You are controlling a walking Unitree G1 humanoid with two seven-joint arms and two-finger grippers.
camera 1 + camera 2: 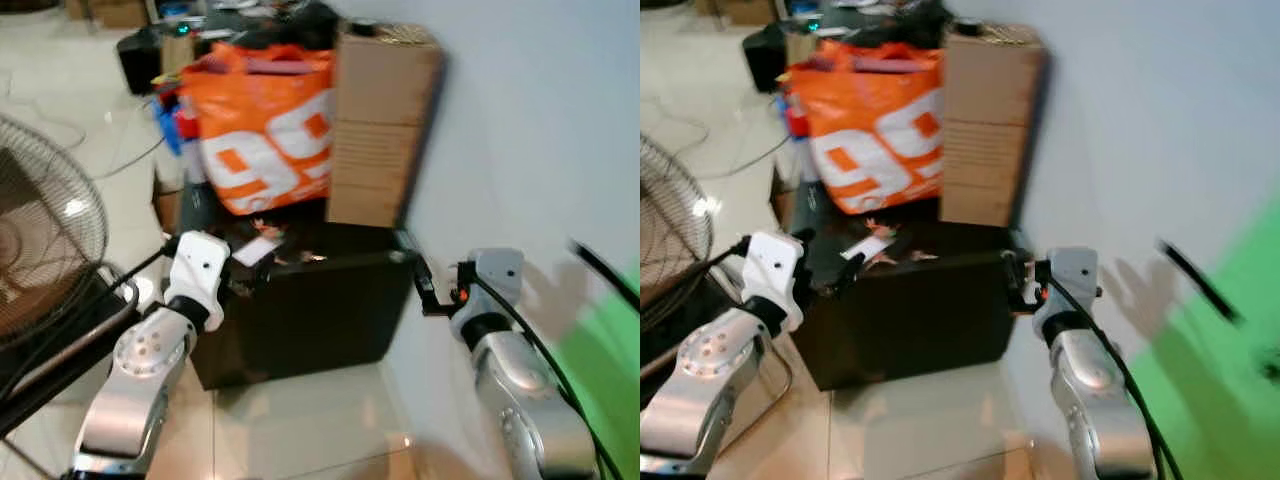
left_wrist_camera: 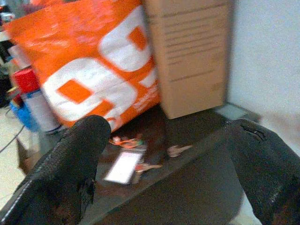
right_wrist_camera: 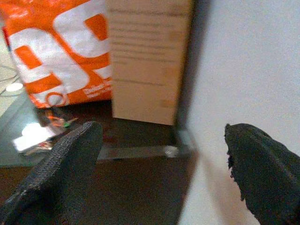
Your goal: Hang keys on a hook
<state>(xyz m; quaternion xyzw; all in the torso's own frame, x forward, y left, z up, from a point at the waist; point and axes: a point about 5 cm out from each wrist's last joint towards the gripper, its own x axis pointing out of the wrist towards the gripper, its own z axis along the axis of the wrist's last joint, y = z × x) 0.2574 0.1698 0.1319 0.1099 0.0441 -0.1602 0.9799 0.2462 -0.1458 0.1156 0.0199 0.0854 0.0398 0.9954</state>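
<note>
A bunch of keys (image 2: 140, 166) with a white tag (image 2: 123, 167) lies on top of a low dark cabinet (image 1: 310, 310), near its left side. A single key (image 2: 178, 150) lies a little apart from the bunch. My left gripper (image 2: 168, 173) is open, held just short of the cabinet's front left corner and facing the keys, with nothing between its fingers. My right gripper (image 3: 164, 173) is also open and holds nothing. It hovers at the cabinet's front right corner (image 1: 405, 258), close to the wall. The views are blurred.
An orange and white bag (image 1: 265, 130) and a tall cardboard box (image 1: 380, 125) stand at the cabinet's back. A pale wall (image 1: 520, 120) runs along the right, with a green patch (image 1: 600, 350) low down. A standing fan (image 1: 45, 240) is at the left.
</note>
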